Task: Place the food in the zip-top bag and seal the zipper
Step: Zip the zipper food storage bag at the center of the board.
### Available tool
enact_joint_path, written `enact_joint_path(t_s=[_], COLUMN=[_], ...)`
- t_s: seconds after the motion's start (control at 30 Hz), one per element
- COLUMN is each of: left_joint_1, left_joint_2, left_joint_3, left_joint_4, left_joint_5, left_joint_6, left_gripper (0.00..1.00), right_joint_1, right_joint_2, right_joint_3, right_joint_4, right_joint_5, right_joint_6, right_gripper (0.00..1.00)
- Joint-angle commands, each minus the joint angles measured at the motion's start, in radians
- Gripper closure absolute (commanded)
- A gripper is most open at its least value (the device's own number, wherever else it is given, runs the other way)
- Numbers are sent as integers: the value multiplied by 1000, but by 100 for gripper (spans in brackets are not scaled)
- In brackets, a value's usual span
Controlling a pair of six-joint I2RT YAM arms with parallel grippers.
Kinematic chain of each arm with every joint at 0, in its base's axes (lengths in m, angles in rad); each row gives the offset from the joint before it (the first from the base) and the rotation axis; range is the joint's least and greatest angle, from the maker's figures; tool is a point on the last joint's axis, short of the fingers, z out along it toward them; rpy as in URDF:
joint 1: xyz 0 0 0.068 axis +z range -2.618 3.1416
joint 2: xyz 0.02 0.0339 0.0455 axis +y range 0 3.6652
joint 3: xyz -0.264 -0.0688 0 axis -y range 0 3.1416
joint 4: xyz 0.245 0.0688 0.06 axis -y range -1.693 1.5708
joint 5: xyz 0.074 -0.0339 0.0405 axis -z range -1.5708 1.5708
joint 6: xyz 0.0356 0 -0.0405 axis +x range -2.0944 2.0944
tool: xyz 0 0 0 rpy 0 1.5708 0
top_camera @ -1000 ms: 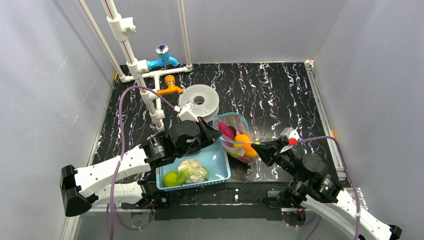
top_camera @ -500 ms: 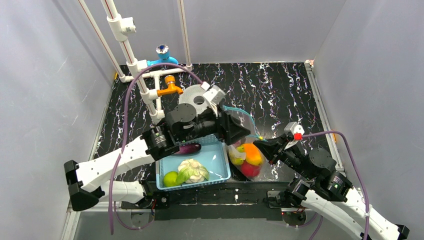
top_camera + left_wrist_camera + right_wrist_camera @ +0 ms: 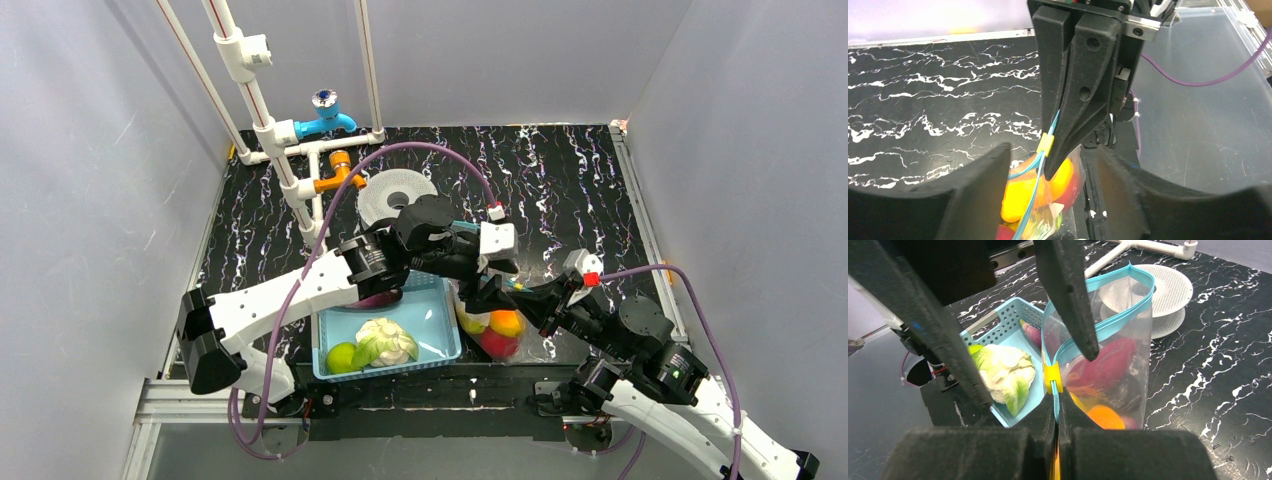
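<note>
The zip-top bag (image 3: 490, 335) hangs upright beside the basket, holding yellow, orange, red and dark maroon food (image 3: 1105, 367). Its mouth gapes open, and the teal zipper (image 3: 1108, 325) forms a loop. My right gripper (image 3: 1058, 400) is shut on the zipper strip just behind a yellow slider (image 3: 1053, 378). In the left wrist view it (image 3: 1050, 172) comes in from above. My left gripper (image 3: 1053, 195) is open around the bag's top; one finger (image 3: 1068, 295) reaches to the open mouth. A white cauliflower (image 3: 385, 340), a green piece (image 3: 342, 357) and a purple eggplant (image 3: 1032, 332) lie in the basket.
The light-blue slotted basket (image 3: 440, 330) sits at the near edge, left of the bag. A white round disc (image 3: 395, 195) lies behind it. A blue tap (image 3: 325, 115) with white pipes and an orange valve (image 3: 340, 170) stands at the back left. Grey walls enclose the table.
</note>
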Motion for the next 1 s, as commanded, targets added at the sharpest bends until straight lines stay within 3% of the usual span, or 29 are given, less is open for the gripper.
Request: enact_joint_path(t_s=[0.0,0.4,0.63,0.77,0.97], left_joint_1=[-1,1,1,1,13], left_joint_2=[-8,40,42,7,-59], left_joint_3=[46,75,80,41,-20], left_joint_4=[-50,-49,-85,-69,-45], left_joint_5=[119,123,107,43,-102], left_joint_6=[135,125,143,148,160], left_gripper=[49,72,99,100,100], right_joint_1=[3,2,3,3,3], right_joint_2=[-2,4,10,-3,-82], right_joint_3=[55,60,65,62,72], right_joint_4=[46,42,39,45,68], right_joint_5=[-52,-58,-45,9,219], right_joint_6=[-23,-25,-25,-14,19], right_gripper=[99,99,99,99,99])
